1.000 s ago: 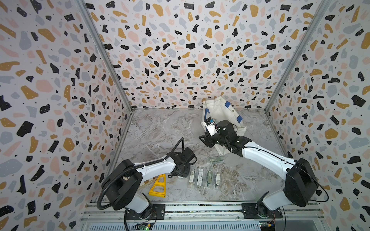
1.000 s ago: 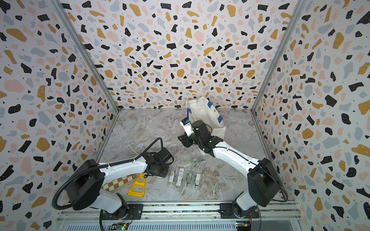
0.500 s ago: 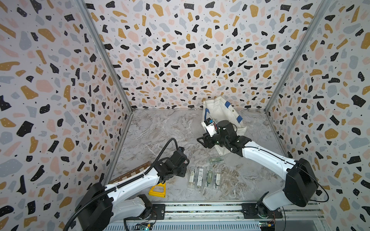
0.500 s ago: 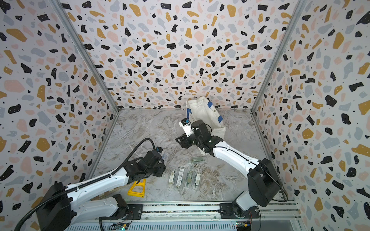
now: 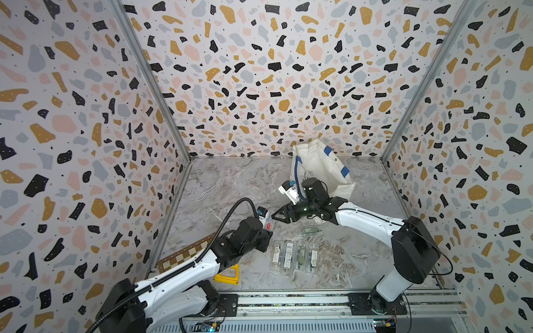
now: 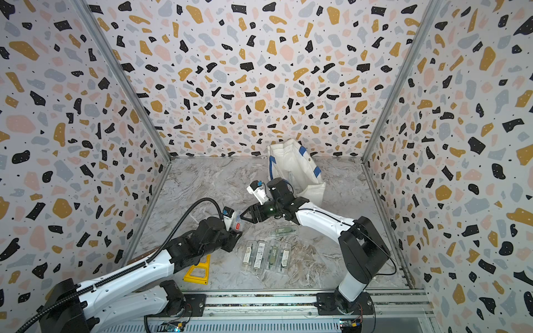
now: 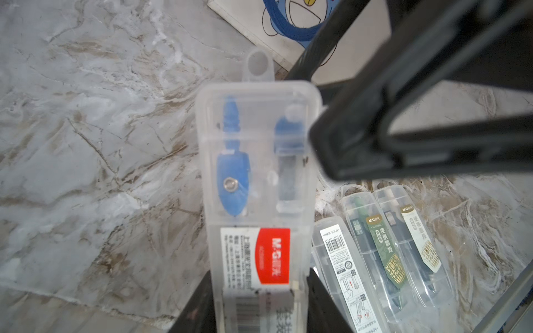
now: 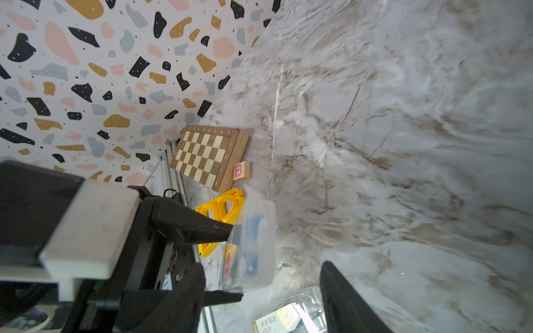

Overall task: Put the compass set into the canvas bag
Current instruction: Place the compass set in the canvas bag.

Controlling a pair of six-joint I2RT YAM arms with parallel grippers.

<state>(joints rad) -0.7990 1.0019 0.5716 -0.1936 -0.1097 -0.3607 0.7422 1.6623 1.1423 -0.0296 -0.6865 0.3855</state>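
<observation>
— Left end effector (image 5: pixel 266 232), what has it got?
— It is pinching the labelled end of the compass set (image 7: pixel 259 178), a clear case with a blue compass and a red label, held clear of the tabletop (image 5: pixel 230 184) near its centre.
— And the right end effector (image 5: pixel 278 215)?
— Spread wide, at three o'clock from that case, one finger (image 7: pixel 346 152) just beside its free end; touching or not, I cannot tell.
— Where's the canvas bag (image 5: pixel 320 164)?
— At one o'clock on the tabletop, near the back wall, well apart from the case. Four more clear cases (image 5: pixel 294 255) lie in a row at four o'clock from the left end effector, a fifth case (image 5: pixel 310 230) just beyond them
</observation>
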